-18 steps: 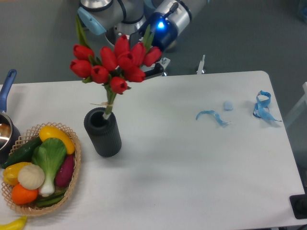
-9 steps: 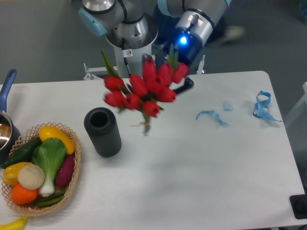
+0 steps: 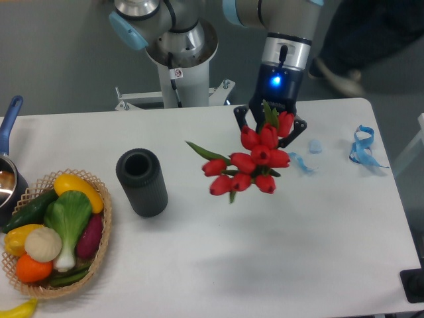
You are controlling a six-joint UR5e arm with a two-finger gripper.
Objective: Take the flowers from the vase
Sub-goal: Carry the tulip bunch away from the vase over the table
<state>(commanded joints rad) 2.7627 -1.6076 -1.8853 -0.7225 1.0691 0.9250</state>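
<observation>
The flowers, a bunch of red tulip buds with green leaves, hang in the air above the middle of the table, clear of the vase. My gripper is shut on the flowers from behind; its black fingers show on both sides of the top buds. The vase is a dark grey-black cylinder standing upright at the left of the table, its round mouth empty. The stems are hidden behind the buds.
A wicker basket with vegetables sits at the front left. A pot with a blue handle is at the left edge. Blue ribbon scraps and a small pale-blue piece lie at the right. The robot base stands behind the table.
The flowers have come out of the vase and moved right with my gripper, from above the vase to over the table's middle. The vase stands unmoved and empty.
</observation>
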